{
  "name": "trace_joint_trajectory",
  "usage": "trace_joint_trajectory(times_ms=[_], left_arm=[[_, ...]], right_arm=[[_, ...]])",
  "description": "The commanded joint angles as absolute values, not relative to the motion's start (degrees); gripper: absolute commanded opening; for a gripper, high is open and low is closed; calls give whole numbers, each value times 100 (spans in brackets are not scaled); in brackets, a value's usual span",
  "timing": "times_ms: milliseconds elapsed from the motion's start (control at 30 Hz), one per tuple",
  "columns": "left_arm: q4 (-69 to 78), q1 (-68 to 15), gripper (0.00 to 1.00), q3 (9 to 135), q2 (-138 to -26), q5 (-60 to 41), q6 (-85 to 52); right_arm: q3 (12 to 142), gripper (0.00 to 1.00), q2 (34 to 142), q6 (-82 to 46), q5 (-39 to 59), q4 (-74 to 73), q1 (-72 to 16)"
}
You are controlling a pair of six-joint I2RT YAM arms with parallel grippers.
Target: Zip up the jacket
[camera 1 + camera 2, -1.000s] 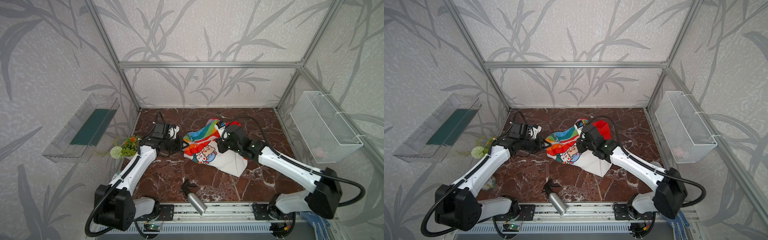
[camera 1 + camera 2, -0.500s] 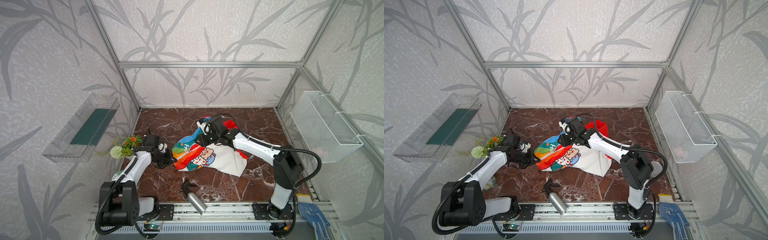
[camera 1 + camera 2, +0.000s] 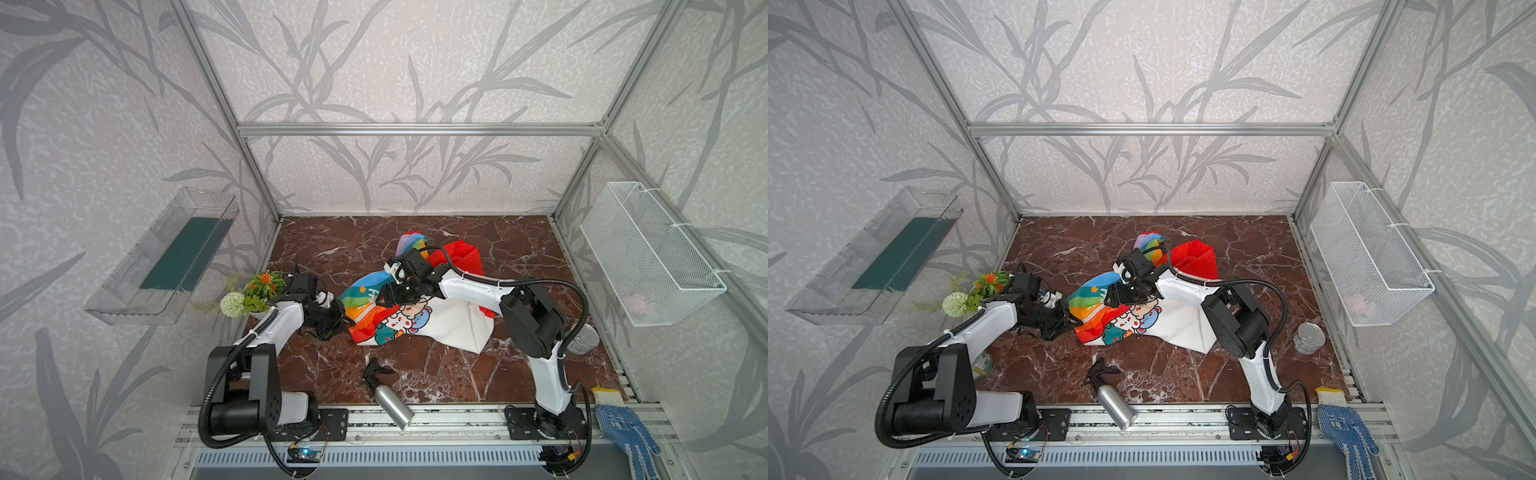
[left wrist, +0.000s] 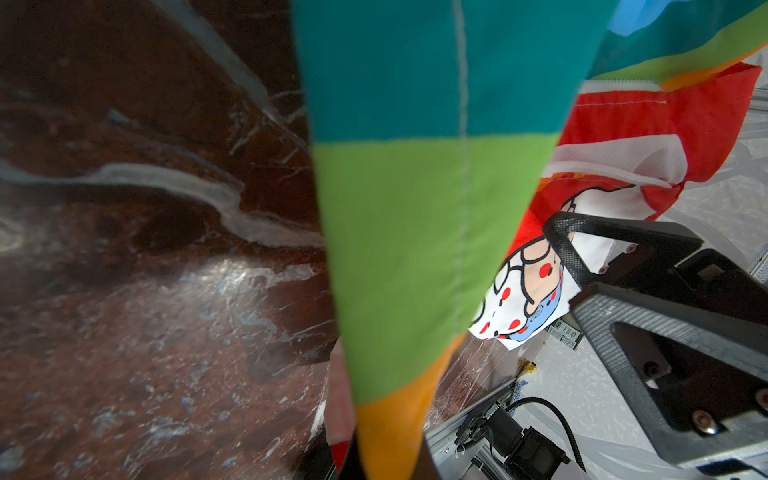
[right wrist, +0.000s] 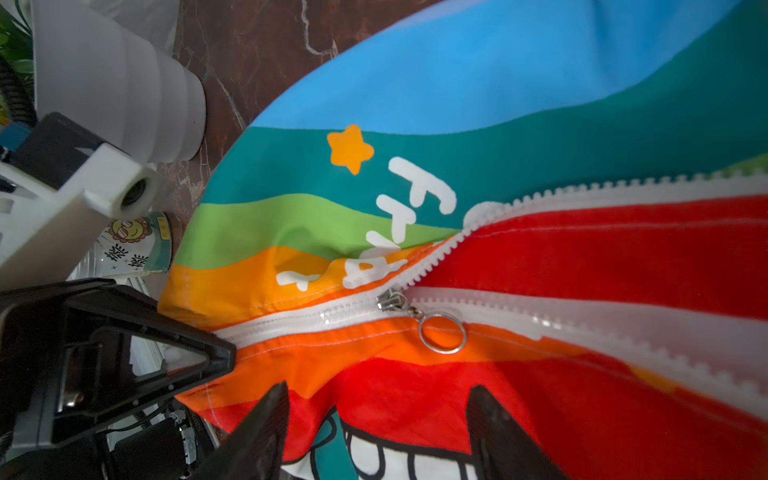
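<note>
Item: jacket, crumpled mid-bench, red hood toward back edge.
L gripper: pinches rainbow hem, prob. to keep zipper line taut.
R gripper: jaws spread just beside ring pull, prob. lining up a grab.
Zipper mostly undone.

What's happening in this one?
Two robot arms are working on a child's jacket lying on the marble table. The left hand is shut on the jacket's rainbow-striped edge. The right hand is open just short of the zipper slider, gripping nothing; the ring pull lies free. The zipper is joined only on one side of the slider and gapes open beyond it.
</note>
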State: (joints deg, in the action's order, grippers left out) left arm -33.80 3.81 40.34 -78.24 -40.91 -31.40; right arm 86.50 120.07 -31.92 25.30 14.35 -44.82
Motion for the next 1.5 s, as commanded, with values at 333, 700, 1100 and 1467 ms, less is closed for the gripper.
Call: trace_joint_trajectory(times_ms=[333,700,1100,1467], left_arm=[[-3417,501,0,4070,-7865,-4274,-2970],[-3384,497,0,4085,-7945,-4260,-2942],[-3557,525,0,4339,-8052,-4208,-2787],[-3496,527,0,4421,-8153,-4258,-2807]], right_arm=[[8888,71,12625,-3375,2746,869,-4438],[8297,63,12532,-4442,3625,-920,-4194],[8747,60,12558,-2863,3093,680,-4245],[9049,55,12950,-2218,2849,1208,-4485]])
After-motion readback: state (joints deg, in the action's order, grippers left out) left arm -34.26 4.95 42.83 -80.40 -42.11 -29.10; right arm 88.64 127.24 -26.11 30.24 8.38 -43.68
